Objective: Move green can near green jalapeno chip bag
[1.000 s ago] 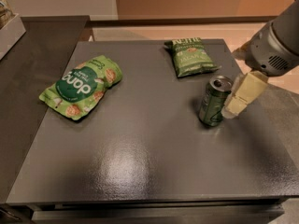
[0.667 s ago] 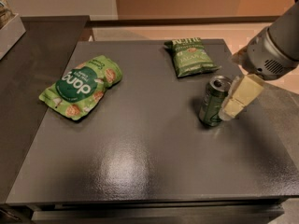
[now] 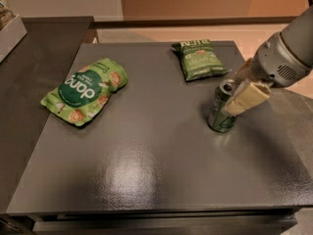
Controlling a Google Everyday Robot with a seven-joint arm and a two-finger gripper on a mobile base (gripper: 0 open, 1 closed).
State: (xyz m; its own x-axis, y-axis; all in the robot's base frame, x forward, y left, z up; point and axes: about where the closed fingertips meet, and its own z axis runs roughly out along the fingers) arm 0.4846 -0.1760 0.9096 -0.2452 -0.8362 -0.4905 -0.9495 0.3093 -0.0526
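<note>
The green can [image 3: 220, 112] stands on the dark table, right of centre, silver top up. The green jalapeno chip bag [image 3: 199, 59] lies flat at the table's far edge, a little behind and to the left of the can. My gripper [image 3: 233, 95] comes in from the right at the can's upper right side. One cream finger [image 3: 247, 98] lies against the can's near right side and the other sits behind the can's top. The fingers stand apart and look open around the can's upper part.
A larger bright-green pouch [image 3: 84, 96] with a dark round logo lies on the left of the table [image 3: 146, 170]. A second dark counter [image 3: 29, 58] adjoins on the left, with a pale box at its far left corner. The floor drops off to the right.
The arm has shifted slightly down and to the left. The can stays in the same spot on the table.
</note>
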